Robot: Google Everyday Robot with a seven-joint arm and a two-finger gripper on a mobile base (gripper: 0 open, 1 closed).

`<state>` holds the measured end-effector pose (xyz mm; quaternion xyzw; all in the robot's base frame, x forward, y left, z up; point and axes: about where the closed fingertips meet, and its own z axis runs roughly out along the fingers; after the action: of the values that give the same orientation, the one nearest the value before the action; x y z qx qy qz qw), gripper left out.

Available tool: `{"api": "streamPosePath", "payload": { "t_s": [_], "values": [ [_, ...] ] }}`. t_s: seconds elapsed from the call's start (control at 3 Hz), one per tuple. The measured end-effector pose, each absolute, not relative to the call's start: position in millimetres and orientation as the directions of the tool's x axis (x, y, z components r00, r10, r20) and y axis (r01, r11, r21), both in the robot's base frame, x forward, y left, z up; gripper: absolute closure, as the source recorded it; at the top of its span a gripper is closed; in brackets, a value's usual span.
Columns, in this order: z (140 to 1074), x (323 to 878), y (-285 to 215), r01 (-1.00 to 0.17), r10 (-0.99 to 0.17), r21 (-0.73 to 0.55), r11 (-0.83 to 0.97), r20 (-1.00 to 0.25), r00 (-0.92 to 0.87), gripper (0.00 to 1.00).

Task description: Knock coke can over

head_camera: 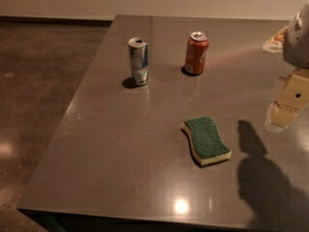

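The coke can (196, 53), red-orange with a silver top, stands upright on the grey table (120, 144) at the far middle. My gripper (282, 111) hangs at the right edge of the view, above the table, well to the right of the can and nearer to the camera. It touches nothing. Its shadow falls on the table below and to its left.
A silver-and-blue can (138, 61) stands upright to the left of the coke can. A green-and-yellow sponge (206, 140) lies on the table nearer the front. The table's left edge drops to a dark floor (34, 81).
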<state>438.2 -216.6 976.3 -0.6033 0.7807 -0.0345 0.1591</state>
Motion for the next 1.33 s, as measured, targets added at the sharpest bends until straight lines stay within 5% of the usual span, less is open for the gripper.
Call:
{"api": "streamPosePath", "payload": {
  "t_s": [0.33, 1.33],
  "values": [
    [976, 438, -217, -0.931, -0.953, -0.246, 0.27, -0.207, -0.221, 0.0],
    [961, 553, -209, -0.786, -0.766, -0.202, 0.584, -0.458, -0.451, 0.0]
  ]
}}
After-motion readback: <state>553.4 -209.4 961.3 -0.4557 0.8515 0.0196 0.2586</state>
